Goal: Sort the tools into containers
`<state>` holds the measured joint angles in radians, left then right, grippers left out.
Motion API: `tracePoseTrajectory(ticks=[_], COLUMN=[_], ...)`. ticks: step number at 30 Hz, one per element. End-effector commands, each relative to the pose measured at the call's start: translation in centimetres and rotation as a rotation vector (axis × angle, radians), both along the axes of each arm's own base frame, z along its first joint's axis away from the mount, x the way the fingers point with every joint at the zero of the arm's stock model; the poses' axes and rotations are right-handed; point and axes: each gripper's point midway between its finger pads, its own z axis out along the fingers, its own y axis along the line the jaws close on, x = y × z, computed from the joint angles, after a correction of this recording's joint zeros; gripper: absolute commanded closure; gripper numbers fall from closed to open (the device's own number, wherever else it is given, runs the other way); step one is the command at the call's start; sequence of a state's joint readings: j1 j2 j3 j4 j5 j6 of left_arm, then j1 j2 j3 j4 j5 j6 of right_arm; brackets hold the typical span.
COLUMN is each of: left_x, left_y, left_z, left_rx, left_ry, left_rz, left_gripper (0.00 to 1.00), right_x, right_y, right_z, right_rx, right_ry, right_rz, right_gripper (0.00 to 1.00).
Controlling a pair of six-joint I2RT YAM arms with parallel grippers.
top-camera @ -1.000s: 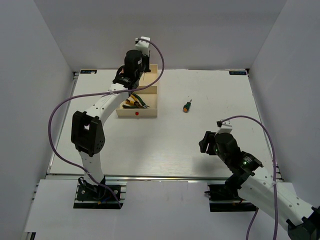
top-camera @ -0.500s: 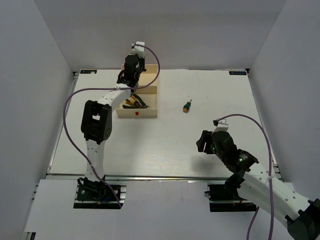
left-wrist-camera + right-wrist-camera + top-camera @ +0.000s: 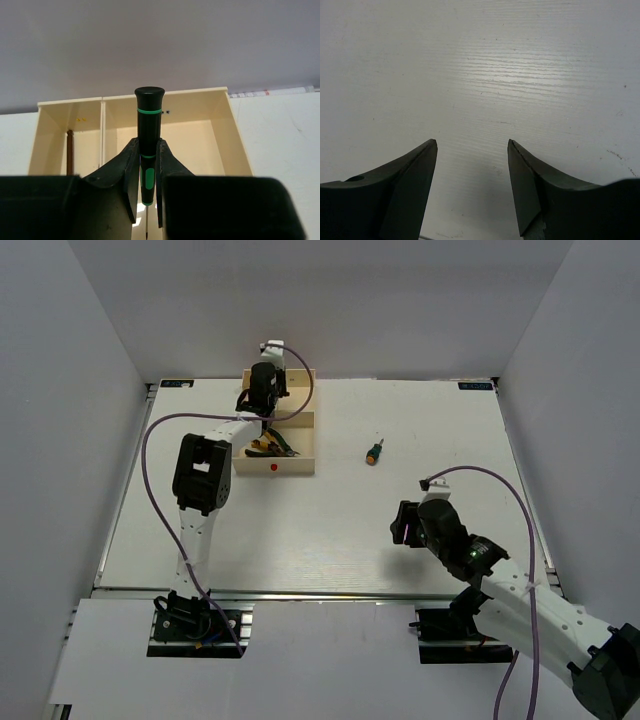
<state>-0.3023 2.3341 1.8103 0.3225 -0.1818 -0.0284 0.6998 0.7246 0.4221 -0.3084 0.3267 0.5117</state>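
Left wrist view: the left gripper [image 3: 146,146] is pinched narrow on the thin screwdriver [image 3: 149,117], clamping its black-and-green handle. The tool's long axis runs straight ahead of the fingers, with the cap away from the wrist and the blade tip back toward it. The cap overlies the right one of the two smaller compartments of the cream tray [image 3: 234,131]. The left one, across the divider, holds a dark rod [image 3: 70,150], probably a hex key. The release seems to turn on this: the tool is already on the right of the divider.

Top view: the tray sits by the far edge of the tabletop [image 3: 300,530], left of centre. Pliers [image 3: 270,447] lie in its large near compartment. A stubby screwdriver [image 3: 374,451] lies loose to the right of the tray, its axis roughly near-to-far, tip leaning toward the far right corner. The right gripper [image 3: 405,525] hangs closer to the near edge, so that tool lies beyond it and slightly left.

Right wrist view: its fingers [image 3: 415,170] stand wide apart over bare tabletop, holding nothing.
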Motion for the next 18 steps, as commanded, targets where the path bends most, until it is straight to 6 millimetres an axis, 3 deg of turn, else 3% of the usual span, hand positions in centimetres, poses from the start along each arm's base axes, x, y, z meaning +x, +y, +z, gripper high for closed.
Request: tracePoseTrajectory(ticks=[1,5,11,13,14,16,18], left_x=[-0.5,-1.2,-2.7,-3.7,-4.2,-6.1,-7.5], left_y=[-1.0,-0.7,-1.9,-3.6,-3.5,-5.8,-6.5], left_z=[3.8,3.6,7.0,8.9,8.8,9.5,9.3], left_rx=[-0.047,-0.044,-0.042,-0.034,-0.024,-0.050,-0.067], left_ry=[-0.031,0.003,0.024,0.016,0.044,0.076,0.122], left_rz=[-0.045,-0.042,-0.131,-0.193,-0.198,-0.325,-0.377], left_gripper=[0.79,0.60,0.29,0.24,0.20,0.14,0.08], right_x=[0.6,0.4,0.0,-0.1,0.0,0.0,0.0], right_y=[0.5,0.5,0.5,0.3,0.1,-0.1,-0.2], right_z=[0.7,0.9,1.0,1.2,1.4,1.9,2.5], right_rx=[0.014,0.026,0.034,0.027,0.026,0.033,0.047], right_ry=[-0.036,-0.034,-0.028,-0.024,-0.031,-0.038,-0.051], right_rz=[0.009,0.014,0.020,0.017,0.006,-0.006,-0.016], right_gripper=[0.36,0.36,0.36,0.36,0.36,0.36,0.36])
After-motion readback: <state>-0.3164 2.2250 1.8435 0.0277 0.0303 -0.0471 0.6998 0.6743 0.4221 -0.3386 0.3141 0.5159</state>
